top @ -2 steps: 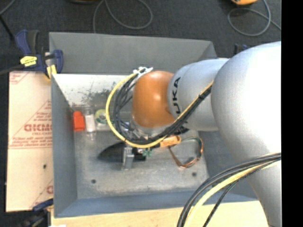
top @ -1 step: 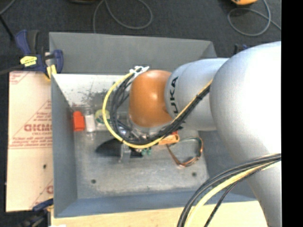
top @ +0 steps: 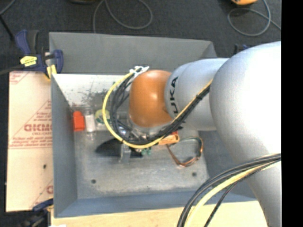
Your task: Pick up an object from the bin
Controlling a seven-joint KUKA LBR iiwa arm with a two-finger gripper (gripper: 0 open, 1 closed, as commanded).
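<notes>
- Grey bin, dark specks on the floor toward the back-left corner.
- Far left on the floor: orange block, near the left wall.
- Just right of that: clear piece, right beside the block or touching it, can't tell which. Kind unclear.
- Next right, slightly further back: yellow-green bit, partly hidden by the cables.
- Nearer the front, mid-left floor: black wedge, lying flat with its pointed end to the left. Closest thing to the claw.
- Claw low over the floor at the wedge's right end. Touching or just beside, can't tell. Spread or pressed together, can't tell either, tucked under the wrist.
- Above the claw: orange wrist cover with yellow cables looped round it, hiding the bin's centre.
- Right of the claw: brown wire loop on the floor near the right wall, apart from the claw.
- Arm reaching in over the right rim.
</notes>
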